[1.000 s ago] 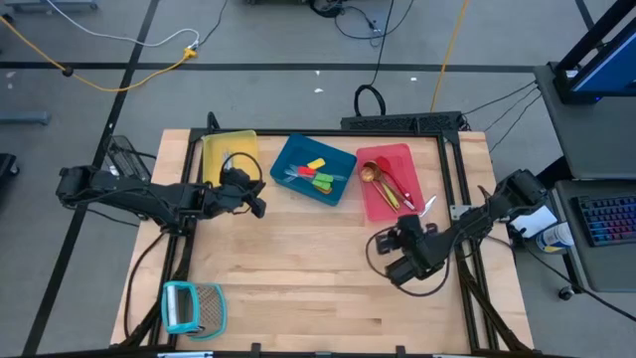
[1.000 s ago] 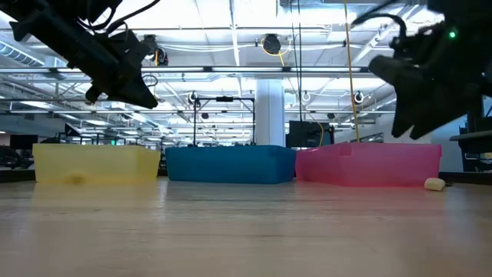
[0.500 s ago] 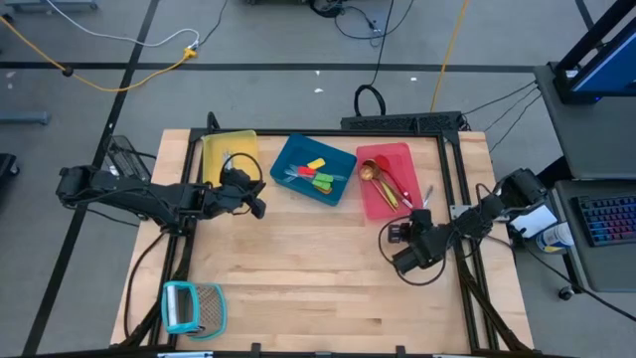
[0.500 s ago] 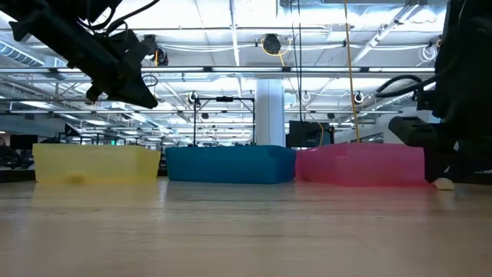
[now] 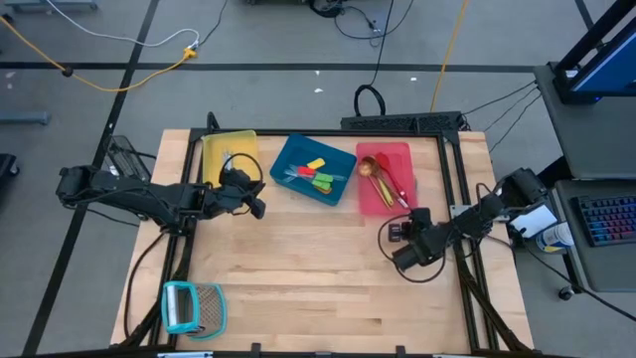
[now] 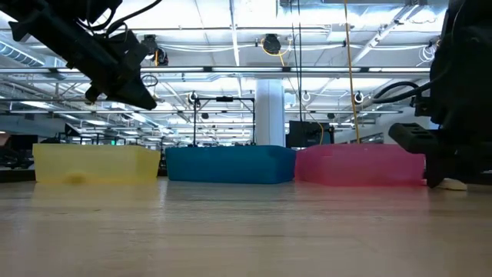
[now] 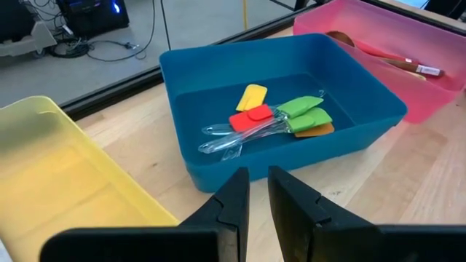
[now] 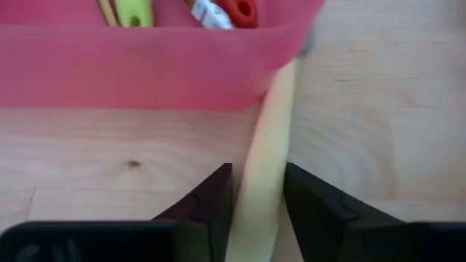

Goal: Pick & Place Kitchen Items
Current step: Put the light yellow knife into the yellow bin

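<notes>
While the left gripper point(image 5: 256, 206) hangs above the table just in front of the yellow tray point(image 5: 227, 151), its fingers point(image 7: 231, 202) drawn close together with only a thin slit between them and nothing held, the right gripper point(image 5: 419, 216) is low at the table beside the red tray's point(image 5: 397, 153) near right corner. In the right wrist view its two dark fingers point(image 8: 211, 196) stand on either side of a cream-handled knife point(image 8: 266, 178) that lies on the wood, the handle filling the gap between them; whether the pads actually press on it cannot be told. The handle's far end runs up to the tray's pink wall and passes its corner. In the low view a pale tip of the knife shows on the table just past the gripper.

Inside the red tray lie a brass spoon point(image 5: 369, 171), a red spoon point(image 5: 389, 172) and a yellow-green tool point(image 8: 134, 10). The blue tray point(image 5: 294, 149), between the yellow and red ones, holds a yellow spatula point(image 7: 252, 96), a red spatula point(image 7: 251, 118), two green spatulas point(image 7: 304, 113) and an orange one point(image 7: 317, 131), their clear handles bunched together. A teal-framed grater point(image 5: 191, 306) lies at the table's near left corner, well apart from both arms.
</notes>
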You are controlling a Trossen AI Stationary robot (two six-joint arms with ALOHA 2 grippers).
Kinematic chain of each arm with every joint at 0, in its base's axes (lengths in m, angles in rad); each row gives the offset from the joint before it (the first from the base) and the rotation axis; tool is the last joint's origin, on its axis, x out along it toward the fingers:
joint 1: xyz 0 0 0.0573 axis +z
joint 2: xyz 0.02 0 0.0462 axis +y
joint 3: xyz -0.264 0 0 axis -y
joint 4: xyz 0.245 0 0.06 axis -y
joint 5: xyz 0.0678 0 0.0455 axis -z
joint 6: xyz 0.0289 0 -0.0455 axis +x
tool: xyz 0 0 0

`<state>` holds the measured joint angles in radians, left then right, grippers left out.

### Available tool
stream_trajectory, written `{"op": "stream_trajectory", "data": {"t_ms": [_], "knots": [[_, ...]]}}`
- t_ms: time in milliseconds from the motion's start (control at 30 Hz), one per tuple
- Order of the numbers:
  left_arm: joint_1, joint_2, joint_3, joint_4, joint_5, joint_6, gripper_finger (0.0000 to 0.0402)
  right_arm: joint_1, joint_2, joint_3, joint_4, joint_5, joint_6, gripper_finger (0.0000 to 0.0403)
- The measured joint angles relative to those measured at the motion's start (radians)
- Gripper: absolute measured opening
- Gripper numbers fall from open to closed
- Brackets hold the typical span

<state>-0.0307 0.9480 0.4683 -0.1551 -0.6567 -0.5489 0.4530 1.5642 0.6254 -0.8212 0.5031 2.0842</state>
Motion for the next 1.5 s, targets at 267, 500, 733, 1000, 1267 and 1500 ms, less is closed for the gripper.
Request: {"op": "stream_trajectory", "data": {"t_ms": [267,500,733,1000,1267,1500], "knots": [[0.000,0.000,0.000,-0.007,0.009,-0.010,0.0056,0.000,0.002,-0.001,-0.202,-0.050,0.013,0.0072],[-0.006,0.000,0.000,-0.009,0.030,-0.009,0.0056,0.001,-0.001,-0.002,-0.249,-0.054,0.031,0.0083],[-0.020,0.000,0.000,-0.009,0.030,-0.014,0.0056,0.007,-0.001,-0.002,-0.250,-0.009,0.032,0.0074],[-0.038,0.000,0.000,-0.009,0.030,-0.018,0.0056,0.007,-0.002,0.062,-0.309,0.135,-0.015,0.0077],[-0.040,0.000,0.000,-0.009,0.030,-0.037,0.0056,0.007,-0.002,0.185,-0.504,0.311,-0.013,0.0080],[-0.046,0.000,0.000,-0.008,0.030,-0.044,0.0056,0.007,-0.002,0.252,-0.447,0.577,-0.125,0.0078]]}}
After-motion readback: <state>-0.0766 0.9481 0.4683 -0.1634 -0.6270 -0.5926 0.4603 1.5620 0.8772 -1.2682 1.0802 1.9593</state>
